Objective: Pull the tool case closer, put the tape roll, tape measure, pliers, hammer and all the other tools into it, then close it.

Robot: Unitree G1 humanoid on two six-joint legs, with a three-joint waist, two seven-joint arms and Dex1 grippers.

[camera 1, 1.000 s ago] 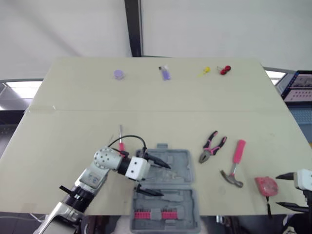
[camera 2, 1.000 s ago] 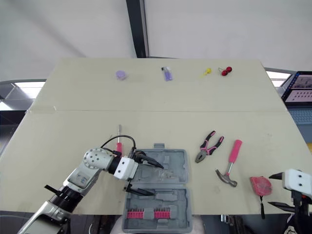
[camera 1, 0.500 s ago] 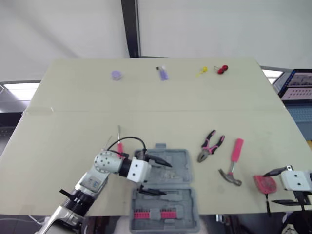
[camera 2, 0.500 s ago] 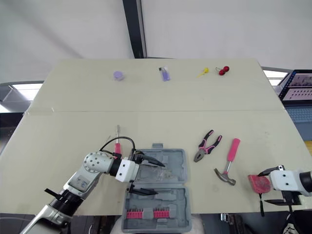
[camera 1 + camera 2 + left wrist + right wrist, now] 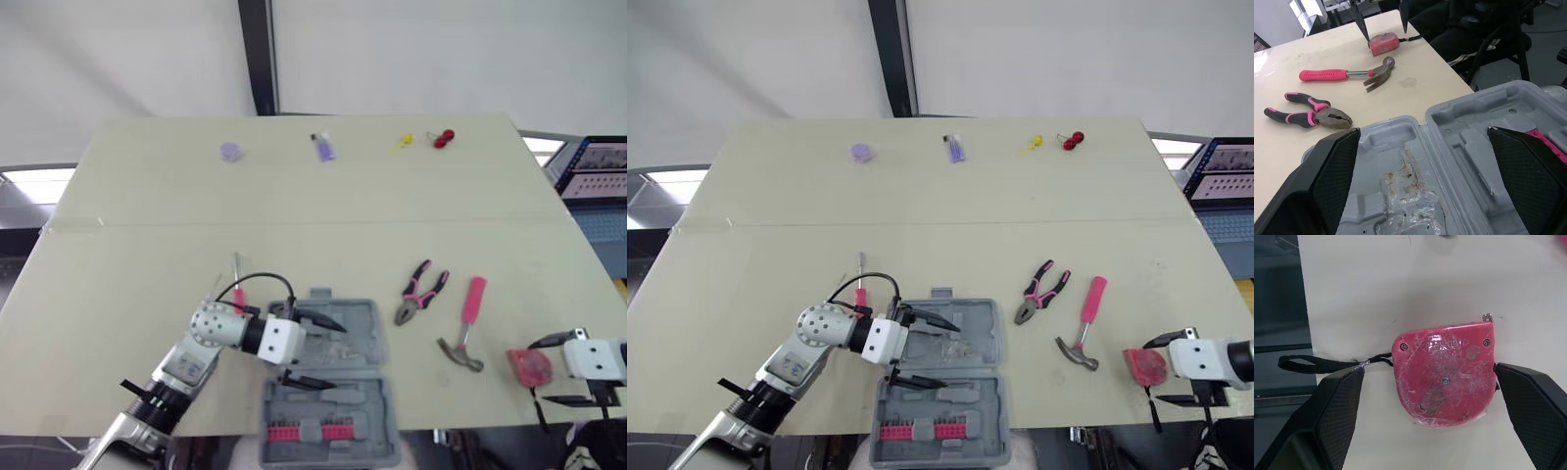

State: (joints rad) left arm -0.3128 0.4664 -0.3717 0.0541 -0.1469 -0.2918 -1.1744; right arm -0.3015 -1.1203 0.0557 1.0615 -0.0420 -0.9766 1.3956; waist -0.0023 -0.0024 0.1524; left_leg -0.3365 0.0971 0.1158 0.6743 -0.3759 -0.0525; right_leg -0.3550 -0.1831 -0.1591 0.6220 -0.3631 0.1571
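Observation:
The grey tool case (image 5: 358,323) lies open at the table's near edge, with a row of pink bits (image 5: 312,431) in its near half. My left gripper (image 5: 328,352) hovers open over the case's left side, holding nothing. Right of the case lie the pink-handled pliers (image 5: 421,292) and the pink-handled hammer (image 5: 468,323). The pink tape measure (image 5: 529,365) sits at the near right edge. My right gripper (image 5: 1428,369) is open, one finger on each side of the tape measure (image 5: 1444,374), its black strap (image 5: 1308,363) trailing off. A pink screwdriver (image 5: 237,284) lies left of the case.
Small items line the table's far edge: a purple tape roll (image 5: 230,151), a purple tool (image 5: 323,148), a yellow piece (image 5: 403,143) and a red one (image 5: 444,137). The table's near edge runs just under the tape measure, and the case sticks out past it.
My right gripper has moved in from the right so that its open fingers now straddle the tape measure. The left gripper stays over the case.

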